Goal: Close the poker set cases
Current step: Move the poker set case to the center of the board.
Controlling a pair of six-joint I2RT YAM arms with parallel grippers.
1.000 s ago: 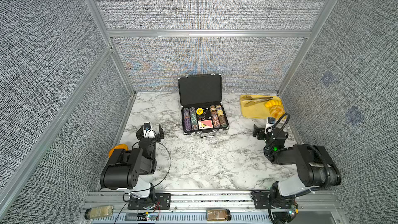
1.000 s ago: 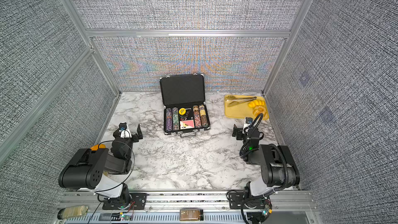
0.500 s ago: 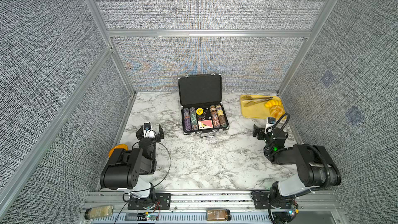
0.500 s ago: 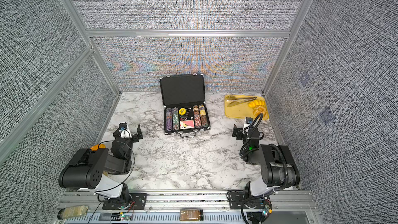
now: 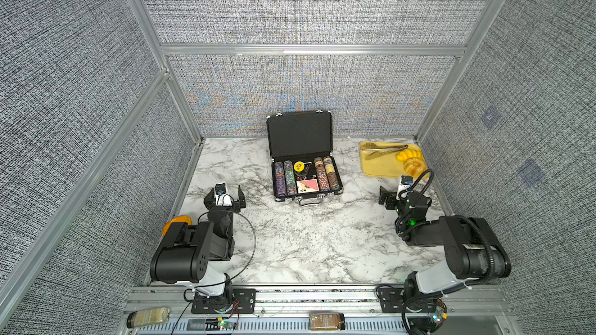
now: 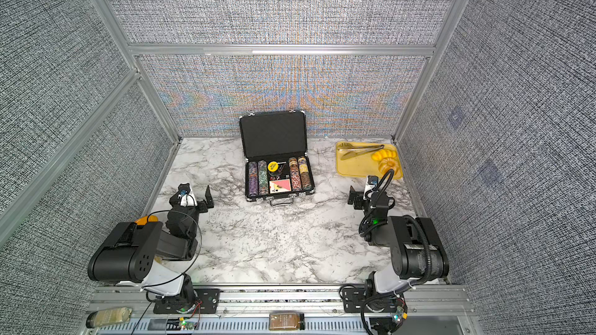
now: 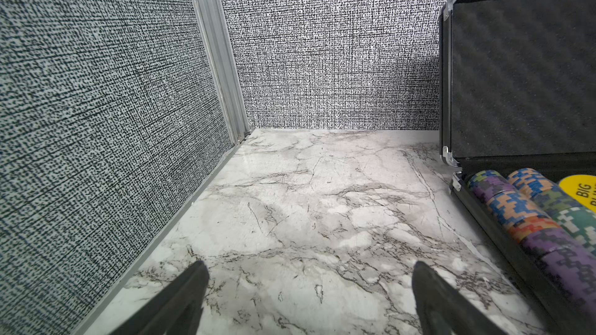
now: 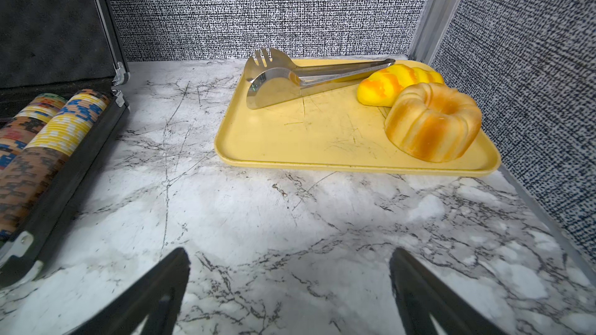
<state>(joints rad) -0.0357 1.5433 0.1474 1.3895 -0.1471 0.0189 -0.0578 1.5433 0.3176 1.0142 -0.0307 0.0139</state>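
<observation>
Sitting in the open case (image 7: 516, 75), a yellow disc (image 7: 581, 189) reads "BIG".

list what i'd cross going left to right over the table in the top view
left arm → open poker set case → yellow tray; the right arm overlaps the tray sideways, so it is left out

Glossy marble-look tabletop (image 5: 290, 236), matt foam-lined case (image 5: 300, 133), shiny metal tongs (image 8: 290, 82), woven cloth walls (image 5: 306, 4)
</observation>
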